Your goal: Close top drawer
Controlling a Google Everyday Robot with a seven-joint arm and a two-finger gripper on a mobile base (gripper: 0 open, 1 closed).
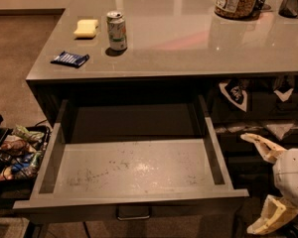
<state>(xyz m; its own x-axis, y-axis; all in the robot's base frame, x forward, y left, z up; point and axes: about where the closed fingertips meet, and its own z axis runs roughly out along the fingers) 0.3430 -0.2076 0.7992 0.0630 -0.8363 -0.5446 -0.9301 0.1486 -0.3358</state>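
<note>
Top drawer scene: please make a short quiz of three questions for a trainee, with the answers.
1. True or false: the top drawer is pulled out and its floor is bare.
2. Where is the gripper? A: inside the drawer. B: right of the drawer front, fingers open. C: left of the drawer.
3. Which object stands just right of the yellow sponge on the countertop?
Key: 1 true; 2 B; 3 the can.
</note>
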